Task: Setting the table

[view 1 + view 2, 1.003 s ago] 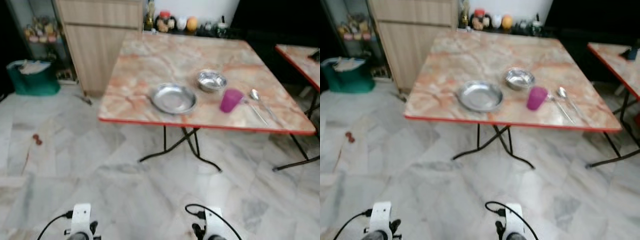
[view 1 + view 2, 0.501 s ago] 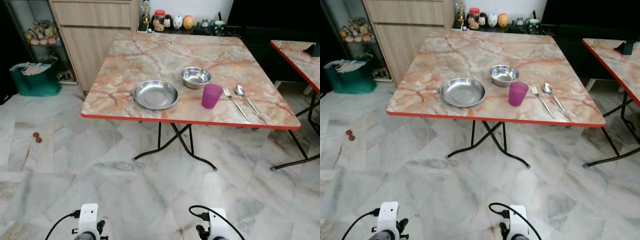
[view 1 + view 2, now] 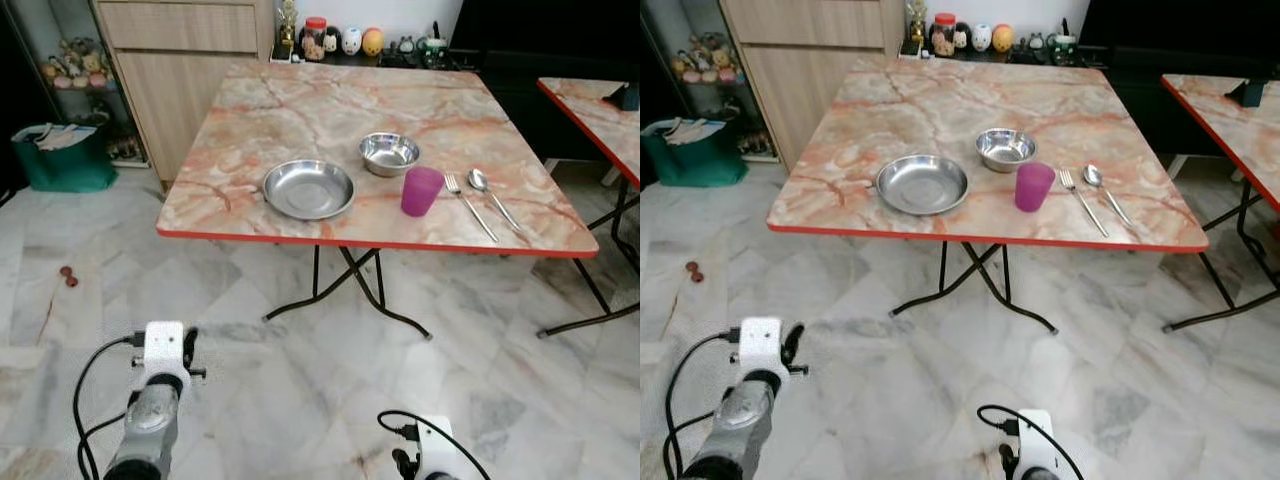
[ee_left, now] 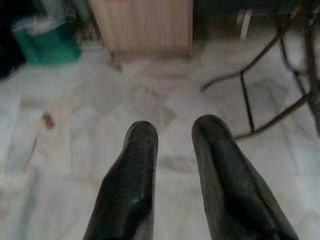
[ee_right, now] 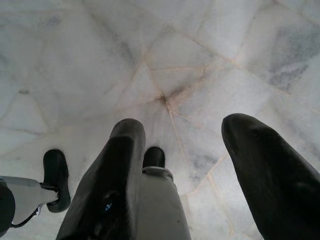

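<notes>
Both sets of jaws stand apart and empty: the left gripper (image 4: 172, 137) is raised above the marble floor (image 3: 250, 330), its two black fingers (image 4: 135, 165) parted with a gap between them and aimed toward the table's black folding legs (image 3: 345, 290) and a wooden cabinet (image 3: 190, 70), while the right gripper (image 5: 200, 150) hangs low, fingers spread wide over bare tiles. Ahead stands a marble-patterned table (image 3: 290, 110) with a red edge, already laid near its front: a shallow steel plate (image 3: 308, 188), a small steel bowl (image 3: 389, 153) just behind and to the right of it, a purple cup (image 3: 421, 191) beside the plate's right side, then a fork (image 3: 468, 205) and a spoon (image 3: 492, 195) lying side by side, right of the cup. Jars and figurines (image 3: 345, 40) line a surface beyond the table's far edge. A green bin (image 3: 62, 160) sits by the cabinet, and a second table's corner (image 3: 590, 105) shows at right.
</notes>
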